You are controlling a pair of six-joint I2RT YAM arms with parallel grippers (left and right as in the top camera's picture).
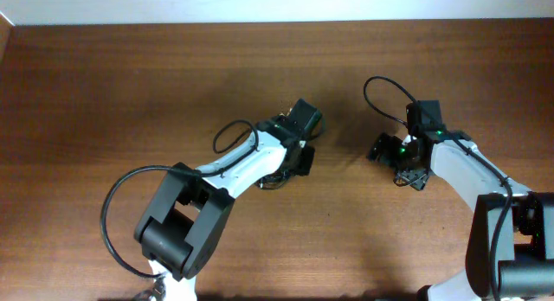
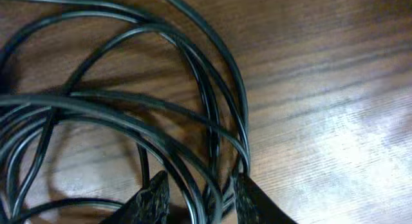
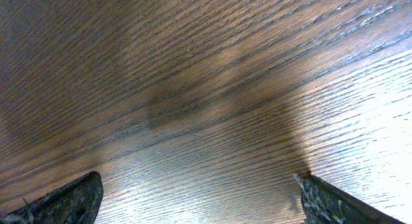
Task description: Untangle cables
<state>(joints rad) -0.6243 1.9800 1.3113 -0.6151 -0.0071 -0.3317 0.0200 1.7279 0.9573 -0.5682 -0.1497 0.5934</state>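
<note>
1. The cables [image 2: 209, 121] lie on the brown wooden table [image 1: 130, 76], near its middle. From overhead they are almost fully hidden under the wrist of the left arm [image 1: 242, 167].
2. In the left wrist view they make a loose coil of thin black strands. The loops overlap and cross each other, so the bundle has no single long axis. The wide part of the coil spreads to the upper left of that view, and the strands curve round and come together at the bottom.
3. No plug end is in view, so we cannot tell which way the cables point.
4. The left fingers [image 2: 151, 201] stand partly apart, with several strands running between them. One strand touches the inner side of the right-hand finger. Whether they really pinch the strands, we cannot tell.
5. The right fingers [image 3: 71, 198] are spread wide over bare wood, with nothing between them.
6. From overhead, the right arm [image 1: 459, 158] is well apart from the cables, to their right.
</note>
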